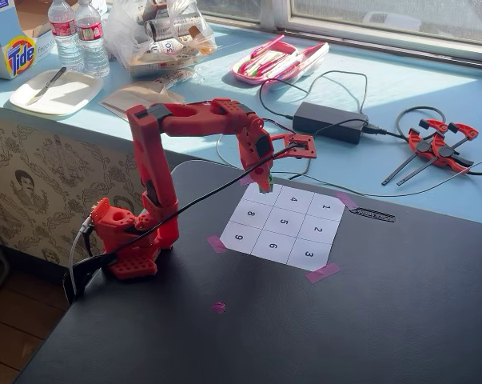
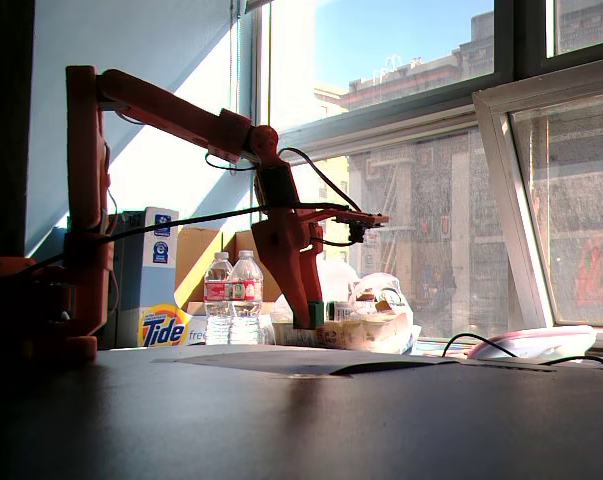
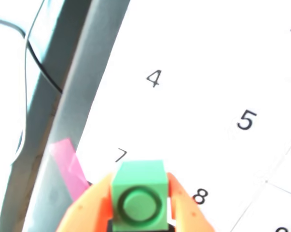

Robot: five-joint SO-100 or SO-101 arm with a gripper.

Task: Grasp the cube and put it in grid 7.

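My red gripper (image 1: pixel 265 186) points down over the far left corner of the white numbered sheet (image 1: pixel 284 224) in a fixed view. It is shut on the green cube (image 3: pixel 138 193), which has a dark ring mark. In the wrist view my gripper (image 3: pixel 138 199) has an orange finger on each side of the cube. The digit 7 (image 3: pixel 120 154) shows just beyond the cube, so the cube is over grid 7 (image 3: pixel 106 145). Cells 4 (image 3: pixel 154 78) and 8 (image 3: pixel 200 195) lie beside it. In another fixed view my gripper (image 2: pixel 316 318) holds the cube (image 2: pixel 316 312) low, near the sheet.
Pink tape (image 3: pixel 68 166) holds the sheet's corner by the table edge. A pink tape scrap (image 1: pixel 218 306) lies on the dark table. On the blue sill behind are a power adapter (image 1: pixel 330 122) with cables, red clamps (image 1: pixel 440 146), water bottles (image 1: pixel 79 36) and a plate (image 1: pixel 55 92).
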